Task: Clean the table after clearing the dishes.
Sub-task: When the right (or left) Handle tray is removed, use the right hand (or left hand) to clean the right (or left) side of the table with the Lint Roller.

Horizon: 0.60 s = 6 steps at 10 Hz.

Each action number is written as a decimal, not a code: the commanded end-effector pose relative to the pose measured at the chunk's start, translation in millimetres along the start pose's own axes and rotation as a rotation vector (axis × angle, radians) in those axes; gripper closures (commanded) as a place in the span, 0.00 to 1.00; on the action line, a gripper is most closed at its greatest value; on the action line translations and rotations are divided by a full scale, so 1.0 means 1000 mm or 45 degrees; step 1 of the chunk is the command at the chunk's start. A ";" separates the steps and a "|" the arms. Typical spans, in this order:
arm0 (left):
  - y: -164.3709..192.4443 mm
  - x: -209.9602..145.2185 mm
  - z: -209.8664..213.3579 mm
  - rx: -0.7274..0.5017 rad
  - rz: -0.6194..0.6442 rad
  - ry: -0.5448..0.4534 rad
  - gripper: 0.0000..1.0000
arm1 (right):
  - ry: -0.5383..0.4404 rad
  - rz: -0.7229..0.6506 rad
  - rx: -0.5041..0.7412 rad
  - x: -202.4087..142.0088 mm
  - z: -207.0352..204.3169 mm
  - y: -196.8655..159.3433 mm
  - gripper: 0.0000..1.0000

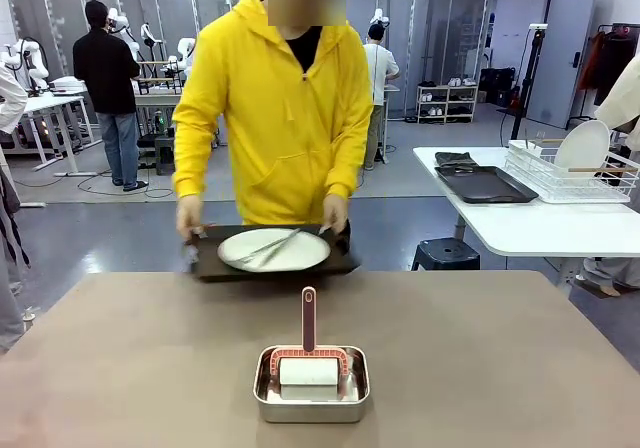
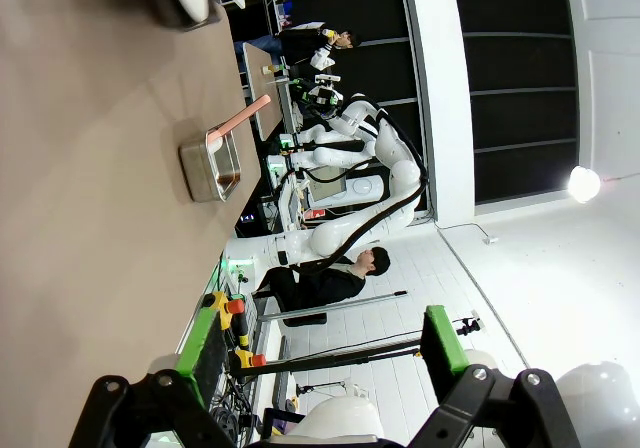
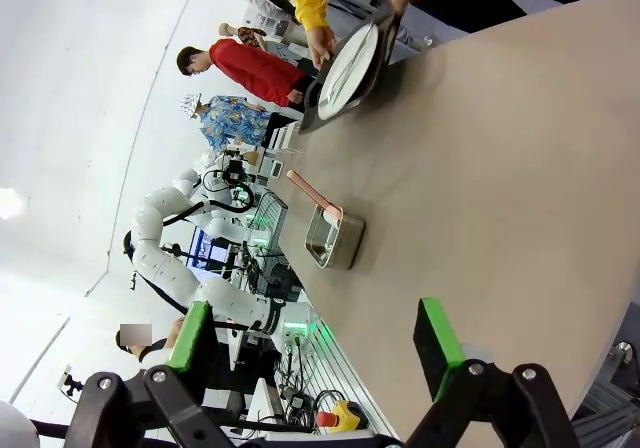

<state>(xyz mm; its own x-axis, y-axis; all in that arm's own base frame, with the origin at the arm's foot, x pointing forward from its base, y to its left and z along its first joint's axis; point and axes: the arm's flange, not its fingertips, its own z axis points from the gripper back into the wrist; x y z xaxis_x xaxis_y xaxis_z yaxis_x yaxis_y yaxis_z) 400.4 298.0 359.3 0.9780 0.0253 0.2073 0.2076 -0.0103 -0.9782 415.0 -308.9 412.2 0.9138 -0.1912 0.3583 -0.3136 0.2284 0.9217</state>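
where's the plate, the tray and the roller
plate (image 1: 295, 256), front view, bare white on its right half
tray (image 1: 208, 266), front view, its left front rim
roller (image 1: 308, 372), front view, the white roll

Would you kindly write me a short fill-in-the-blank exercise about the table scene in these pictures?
1. The white plate lies on a dark ____.
2. The roller sits in a steel ____ on the table.
3. The person at the far side wears a ____ hoodie.
4. The jaws of the left gripper and the right gripper stand ____.

Missing words: tray; pan; yellow; open.
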 end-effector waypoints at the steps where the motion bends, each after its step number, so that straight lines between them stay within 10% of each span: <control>1: -0.002 -0.002 0.002 0.003 -0.001 -0.008 0.00 | -0.003 0.009 0.011 -0.003 0.000 0.004 0.00; 6: -0.002 -0.002 0.002 0.003 -0.001 -0.008 0.00 | -0.003 0.009 0.011 -0.003 0.000 0.004 0.00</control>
<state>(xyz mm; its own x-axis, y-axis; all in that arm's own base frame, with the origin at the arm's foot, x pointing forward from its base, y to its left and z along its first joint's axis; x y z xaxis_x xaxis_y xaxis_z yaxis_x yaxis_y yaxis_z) 400.4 298.0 359.3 0.9780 0.0253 0.2073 0.2076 -0.0103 -0.9782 415.0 -308.9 412.2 0.9138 -0.1912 0.3583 -0.3136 0.2284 0.9217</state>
